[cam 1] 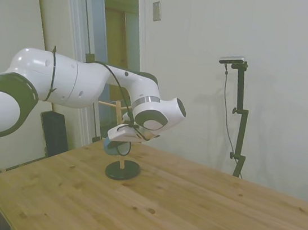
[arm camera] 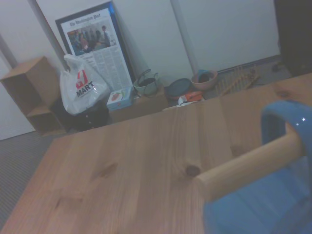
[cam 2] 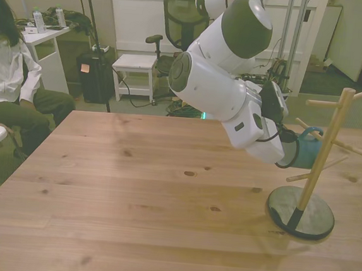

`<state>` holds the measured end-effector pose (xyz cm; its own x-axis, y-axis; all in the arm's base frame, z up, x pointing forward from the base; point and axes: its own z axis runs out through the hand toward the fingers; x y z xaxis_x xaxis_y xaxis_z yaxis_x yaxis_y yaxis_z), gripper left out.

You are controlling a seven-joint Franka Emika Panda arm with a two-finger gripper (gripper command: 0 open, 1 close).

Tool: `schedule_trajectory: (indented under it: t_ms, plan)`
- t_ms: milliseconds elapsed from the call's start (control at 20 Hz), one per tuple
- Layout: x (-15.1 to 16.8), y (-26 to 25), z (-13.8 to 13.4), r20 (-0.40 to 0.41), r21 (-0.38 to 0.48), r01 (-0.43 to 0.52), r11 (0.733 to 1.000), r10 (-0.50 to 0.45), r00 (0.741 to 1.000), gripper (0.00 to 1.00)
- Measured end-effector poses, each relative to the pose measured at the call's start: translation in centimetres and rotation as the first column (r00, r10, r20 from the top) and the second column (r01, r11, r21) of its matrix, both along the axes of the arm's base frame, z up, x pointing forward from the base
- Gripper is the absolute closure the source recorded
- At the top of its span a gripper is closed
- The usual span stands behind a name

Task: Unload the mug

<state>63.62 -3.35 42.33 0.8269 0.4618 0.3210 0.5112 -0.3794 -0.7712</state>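
The side view looks across the wooden table [cam 1: 187, 204] from beyond one corner, from above tabletop height, facing a pale wall and a doorway behind the peg stand [cam 1: 122, 156]. It stands well back, so the stand appears small near the table's far side.

The front view looks down on the table from higher up, across it from the arm [cam 2: 224, 82], toward a room with a seated person [cam 2: 8, 76] at the front view's left. The stand is at the front view's right, nearer.

The wrist view sits right against one peg [arm camera: 248, 163] of the stand, with the blue mug [arm camera: 273, 204] hanging on it.

All three share the stand and the tabletop around it.
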Motion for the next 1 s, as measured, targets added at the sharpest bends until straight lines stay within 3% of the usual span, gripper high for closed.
schedule_trajectory:
  t_ms: [650, 1000]
  plan:
    - [-0.2, 0.1, 1.7, 0.038, 0.026, -0.033, 0.999, 0.032, 0.999, 1.00]
    - [-2.3, 0.5, 2.5, 0.042, 0.039, -0.058, 0.998, 0.056, 0.998, 1.00]
